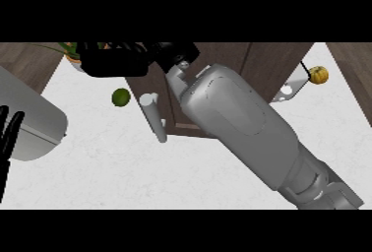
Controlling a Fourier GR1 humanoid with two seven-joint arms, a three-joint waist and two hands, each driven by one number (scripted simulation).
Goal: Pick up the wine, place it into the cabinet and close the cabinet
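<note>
Wine nowhere visible, perhaps hidden behind right hand, reached up at cabinet; fingers' state impossible to tell. Left hand rested open at left edge, fingers up. Lime lay on tabletop

No readable text, labels, brands, numbers or signs on anything in view.

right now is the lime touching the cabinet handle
No, the lime lies on the white counter left of the handle, with bare counter between them.
</note>
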